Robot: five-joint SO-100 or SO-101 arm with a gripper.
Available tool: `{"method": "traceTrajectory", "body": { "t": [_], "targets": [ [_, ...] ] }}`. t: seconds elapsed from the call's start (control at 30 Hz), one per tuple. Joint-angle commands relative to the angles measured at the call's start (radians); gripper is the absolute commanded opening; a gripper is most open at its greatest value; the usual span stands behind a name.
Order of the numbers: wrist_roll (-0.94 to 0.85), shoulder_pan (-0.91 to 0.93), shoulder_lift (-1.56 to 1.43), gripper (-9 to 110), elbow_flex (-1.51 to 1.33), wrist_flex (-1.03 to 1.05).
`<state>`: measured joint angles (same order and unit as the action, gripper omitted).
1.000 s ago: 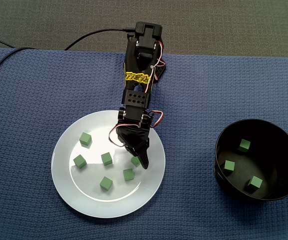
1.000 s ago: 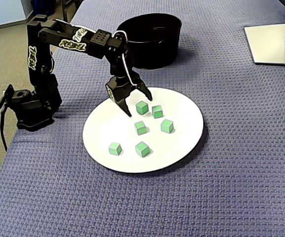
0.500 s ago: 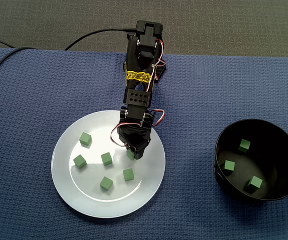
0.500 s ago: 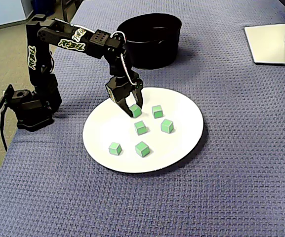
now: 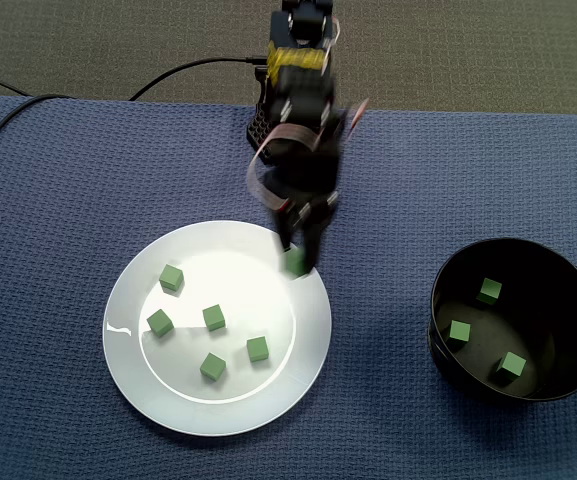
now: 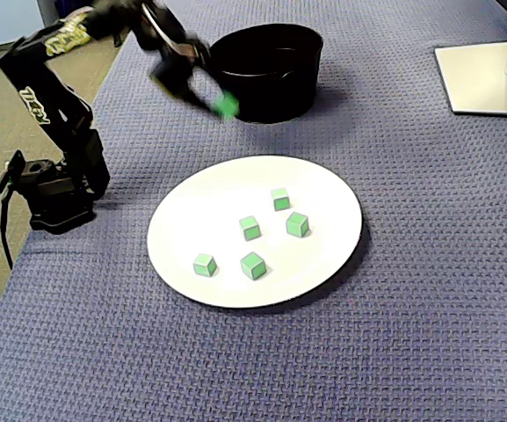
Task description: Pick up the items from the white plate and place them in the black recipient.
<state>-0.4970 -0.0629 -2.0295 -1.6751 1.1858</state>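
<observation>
Plate (image 5: 120, 335): lying on the mat (image 5: 58, 200), left of the bowl (image 5: 434, 340) in a fixed view and well apart from it.
Five cubes (image 5: 214, 318): sitting on the plate, all apart from each other.
Bowl: standing on the mat, with three cubes (image 5: 459, 331) lying in it, none touching.
Cube (image 5: 295, 264): I am holding it in my gripper (image 5: 299, 258), off the plate, over the rim on the bowl's side.
Base (image 6: 55, 189): standing behind the plate at the mat's edge.
Cable (image 5: 13, 105): running left from the base across the mat.
Stand (image 6: 486, 75): sitting right of the bowl in a fixed view.
</observation>
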Motion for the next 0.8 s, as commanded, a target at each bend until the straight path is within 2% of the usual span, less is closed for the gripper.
{"method": "traceTrajectory", "body": {
  "t": [0.0, 0.17, 0.3, 0.53, 0.67, 0.73, 0.77],
  "targets": [
    [0.008, -0.301, -0.12, 0, 0.166, -0.014],
    [-0.147, -0.644, -0.124, 0, 0.175, -0.133],
    [-0.117, -0.788, 0.064, 0, 0.216, -0.216],
    [-0.034, -0.762, 0.529, 0, 0.29, -0.459],
    [0.063, -0.698, 0.63, 0, 0.267, -0.531],
    [0.127, -0.669, 0.649, 0, 0.222, -0.635],
    [0.147, -0.655, 0.65, 4, 0.215, -0.655]
  ]
}}
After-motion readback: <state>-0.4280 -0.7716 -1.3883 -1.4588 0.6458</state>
